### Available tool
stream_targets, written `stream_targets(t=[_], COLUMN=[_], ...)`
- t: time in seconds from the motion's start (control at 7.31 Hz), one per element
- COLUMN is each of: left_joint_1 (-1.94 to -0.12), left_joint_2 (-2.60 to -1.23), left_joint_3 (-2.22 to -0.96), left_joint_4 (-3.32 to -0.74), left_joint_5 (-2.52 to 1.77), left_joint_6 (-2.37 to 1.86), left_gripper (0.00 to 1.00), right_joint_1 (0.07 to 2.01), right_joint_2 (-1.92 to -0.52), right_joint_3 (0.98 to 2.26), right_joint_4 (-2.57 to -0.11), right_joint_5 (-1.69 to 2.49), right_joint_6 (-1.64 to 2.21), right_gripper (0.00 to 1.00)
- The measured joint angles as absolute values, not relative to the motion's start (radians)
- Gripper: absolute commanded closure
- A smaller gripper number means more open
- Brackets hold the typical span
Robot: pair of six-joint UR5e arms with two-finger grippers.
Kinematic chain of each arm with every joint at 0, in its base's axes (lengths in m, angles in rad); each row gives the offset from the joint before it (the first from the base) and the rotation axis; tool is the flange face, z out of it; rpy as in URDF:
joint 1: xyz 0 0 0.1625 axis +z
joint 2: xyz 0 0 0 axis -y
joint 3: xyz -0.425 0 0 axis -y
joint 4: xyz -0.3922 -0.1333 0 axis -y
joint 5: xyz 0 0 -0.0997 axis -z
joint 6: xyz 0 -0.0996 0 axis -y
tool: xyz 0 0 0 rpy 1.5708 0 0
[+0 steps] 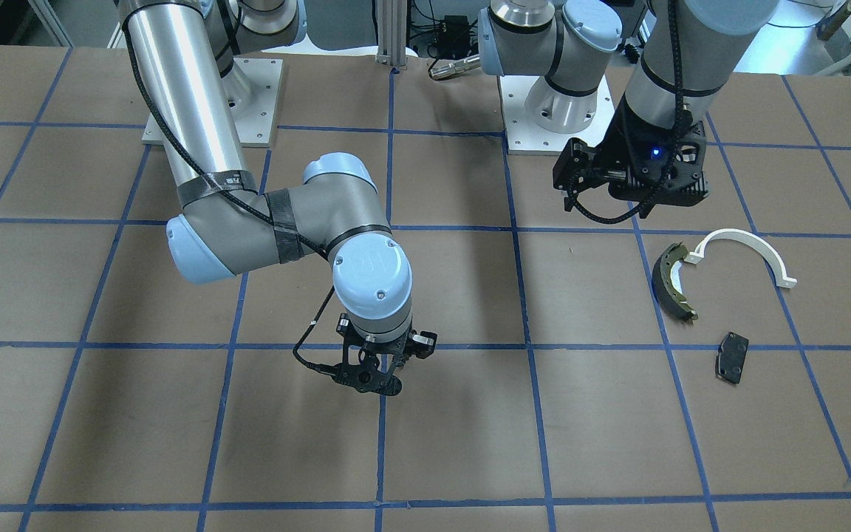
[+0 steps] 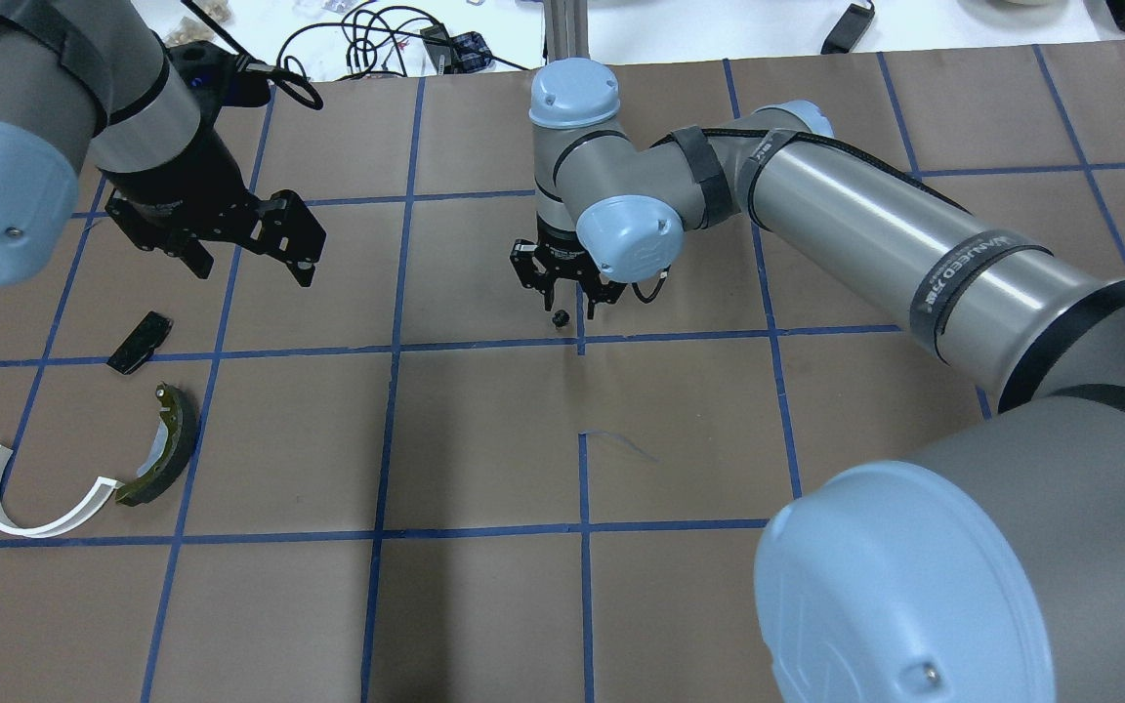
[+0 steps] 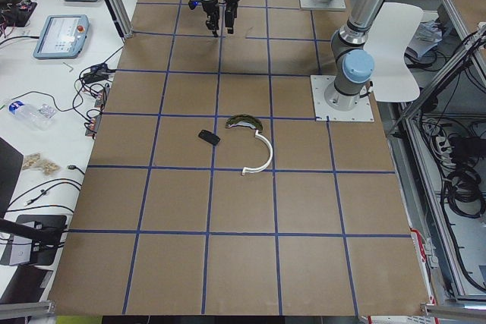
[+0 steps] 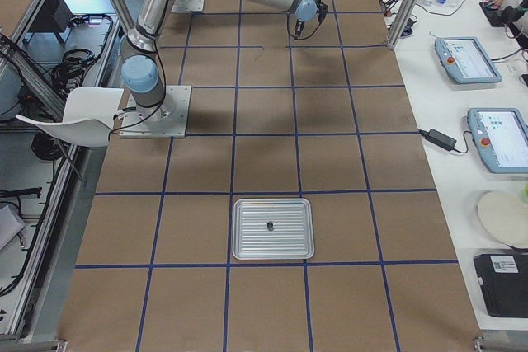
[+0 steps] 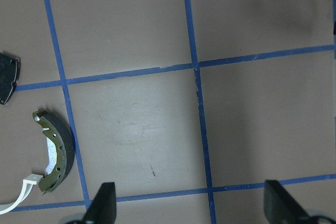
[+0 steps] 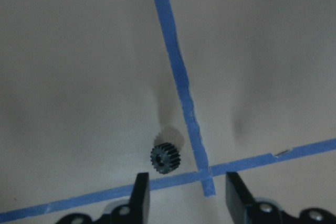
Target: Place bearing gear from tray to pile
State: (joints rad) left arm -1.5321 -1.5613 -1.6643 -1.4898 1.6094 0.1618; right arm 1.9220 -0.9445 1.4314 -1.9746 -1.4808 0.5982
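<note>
A small black toothed bearing gear (image 6: 165, 157) lies flat on the brown table beside a blue tape crossing, also seen as the gear (image 2: 559, 318) from overhead. My right gripper (image 6: 186, 181) hovers just above it, open, with nothing between its fingers. The pile sits far to the robot's left: a dark curved brake shoe (image 2: 167, 444), a white arc (image 2: 25, 498) and a flat black pad (image 2: 141, 342). My left gripper (image 5: 191, 203) hangs open and empty above the table near the pile. The silver tray (image 4: 247, 208) lies at the table's right end, holding one small dark spot.
Blue tape lines grid the brown table. Both arm bases (image 1: 555, 111) stand at the robot's edge. Tablets, cables and a bottle lie on the white side bench (image 3: 45, 73).
</note>
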Motion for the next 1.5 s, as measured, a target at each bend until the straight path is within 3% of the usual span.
stream_targets(t=[0.68, 1.23, 1.5], left_joint_1=[-1.651, -1.822, -1.867], left_joint_2=[-1.693, -1.921, -2.027], left_joint_3=[-1.660, -1.650, -1.642], left_joint_4=[-1.263, -1.034, -0.932], left_joint_5=[1.605, 1.604, 1.603], left_joint_6=[0.063, -0.004, -0.006], left_gripper=[0.00, 0.00, 0.00], right_joint_1=[1.753, 1.447, 1.237], right_joint_2=[-1.104, -1.280, -1.322], right_joint_3=[1.433, 1.439, 1.479], right_joint_4=[-1.853, -1.588, -1.574], right_joint_5=[-1.480, -1.558, -1.632], right_joint_6=[0.366, -0.128, -0.427], right_gripper=[0.00, 0.05, 0.05])
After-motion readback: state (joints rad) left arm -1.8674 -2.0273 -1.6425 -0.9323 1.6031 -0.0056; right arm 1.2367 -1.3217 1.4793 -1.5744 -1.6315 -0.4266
